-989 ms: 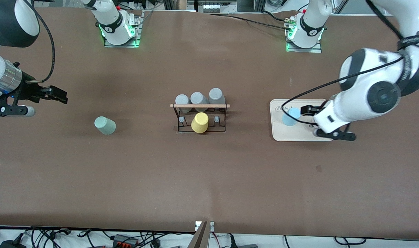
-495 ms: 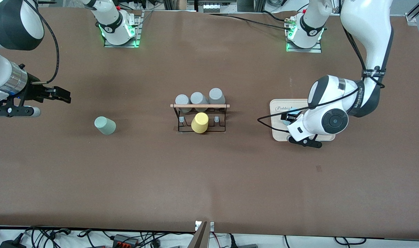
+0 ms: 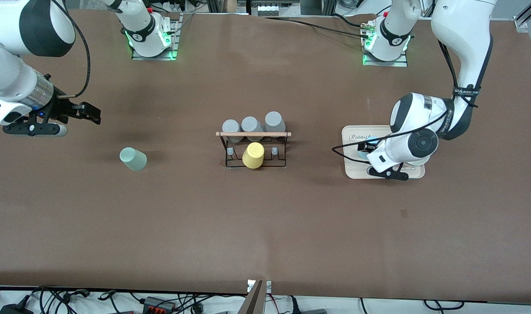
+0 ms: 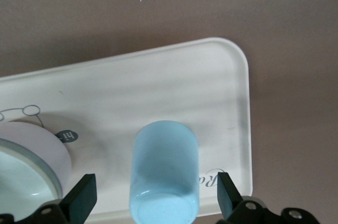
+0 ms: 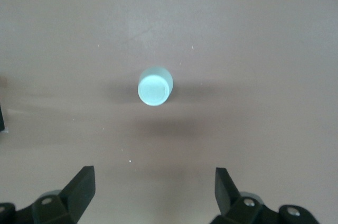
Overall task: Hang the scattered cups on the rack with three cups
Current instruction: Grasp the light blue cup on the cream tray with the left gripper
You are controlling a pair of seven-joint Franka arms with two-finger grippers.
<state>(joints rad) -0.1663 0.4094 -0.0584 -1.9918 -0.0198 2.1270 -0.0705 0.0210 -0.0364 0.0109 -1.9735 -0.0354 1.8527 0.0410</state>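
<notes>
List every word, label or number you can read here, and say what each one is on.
"Rabbi", cut off by the left arm: script on the beige tray.
"hi": small dark round mark on the tray, in the left wrist view, beside the blue cup.
Lettering on the left arm's black band: too small to read.
Round marks on both arm bases: unreadable.

Beige tray (image 3: 351,171): cursive print along its edge, front view reads "Rabbi…", rest hidden by left arm. Left wrist view shows only "R" by the light blue cup (image 4: 165,174), plus a small dark round badge w/ "hi" on the tray. Black band on left arm (image 3: 464,92): white lettering, too small to read. No other legible text.
</notes>
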